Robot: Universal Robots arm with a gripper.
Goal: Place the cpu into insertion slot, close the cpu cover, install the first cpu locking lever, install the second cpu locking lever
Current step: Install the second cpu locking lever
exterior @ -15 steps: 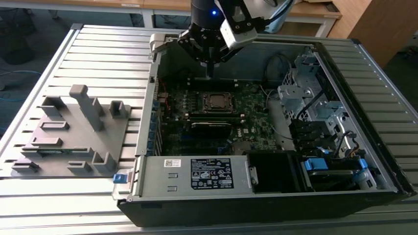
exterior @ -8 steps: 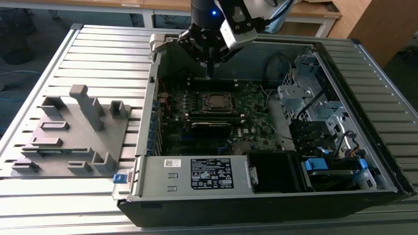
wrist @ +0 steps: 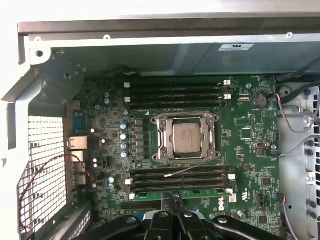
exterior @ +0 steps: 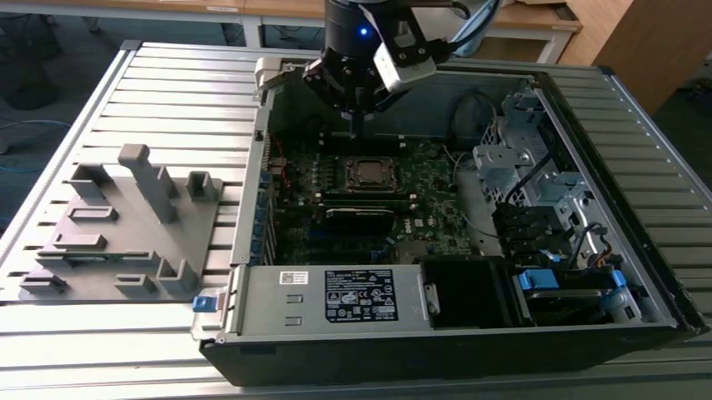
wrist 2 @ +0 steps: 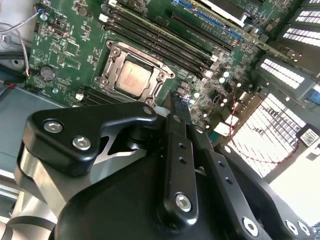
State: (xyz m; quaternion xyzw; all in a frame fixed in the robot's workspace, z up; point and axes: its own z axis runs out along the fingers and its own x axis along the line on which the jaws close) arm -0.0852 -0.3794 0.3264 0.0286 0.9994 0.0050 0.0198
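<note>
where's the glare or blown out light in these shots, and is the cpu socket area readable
In the first wrist view the case's top edge is blown out white, yet the cpu under its cover reads clearly. In the second wrist view bright light floods through the vent grille, and the end effector looms dark in front. In the exterior view the motherboard sits in shade.

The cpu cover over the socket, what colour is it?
Silvery metal; the cpu cover shows best in the first wrist view.

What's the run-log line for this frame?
hand: shut, empty, above board | cpu: seated in insertion slot | cpu cover: closed
</note>
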